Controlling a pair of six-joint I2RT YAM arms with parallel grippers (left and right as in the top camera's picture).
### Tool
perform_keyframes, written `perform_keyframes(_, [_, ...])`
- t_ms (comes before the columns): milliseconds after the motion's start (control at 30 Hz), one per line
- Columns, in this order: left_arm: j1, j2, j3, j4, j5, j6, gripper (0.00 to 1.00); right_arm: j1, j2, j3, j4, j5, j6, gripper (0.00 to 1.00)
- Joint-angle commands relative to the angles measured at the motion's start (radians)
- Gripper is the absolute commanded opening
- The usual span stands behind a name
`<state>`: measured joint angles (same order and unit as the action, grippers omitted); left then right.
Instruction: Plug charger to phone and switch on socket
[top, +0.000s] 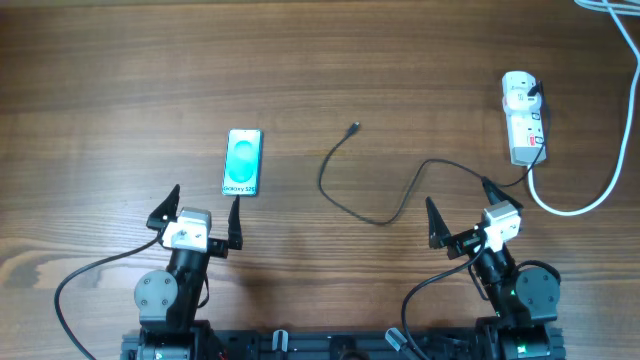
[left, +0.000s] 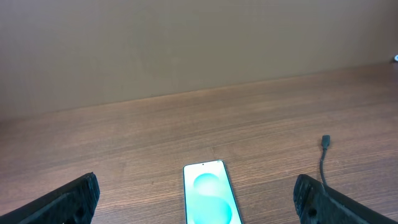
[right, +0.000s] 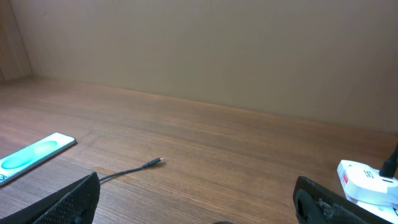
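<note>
Even, soft light; wrist views perhaps slightly blurred.

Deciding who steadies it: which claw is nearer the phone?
Left. The left claw sits just short of the phone; the right claw lies far across, beyond the charger.

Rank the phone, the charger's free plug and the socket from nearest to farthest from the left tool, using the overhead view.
1. phone: just ahead of the left tool.
2. charger plug: farther right, near the middle.
3. socket: far right side.
</note>
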<state>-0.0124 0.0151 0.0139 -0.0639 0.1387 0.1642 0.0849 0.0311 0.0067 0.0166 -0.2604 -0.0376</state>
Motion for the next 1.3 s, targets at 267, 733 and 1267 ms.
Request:
perform_keyframes(267, [-0.002, 0.001, -0.008, 0.0, -0.01, 0.016, 1.0, 0.008, 0.006, -0.002, 0.005, 0.01, 0.014, 1.0])
perform_keyframes(733, [-0.002, 0.001, -0.008, 0.0, -0.01, 0.016, 1.0, 0.008, 0.006, -0.002, 0.004, 0.01, 0.014, 1.0])
perform_keyframes(1267, [-0.002, 0.012, 0.014, 0.048, -0.016, -0.051, 1.0, 0.008, 0.006, -0.002, 0.005, 0.01, 0.014, 1.0])
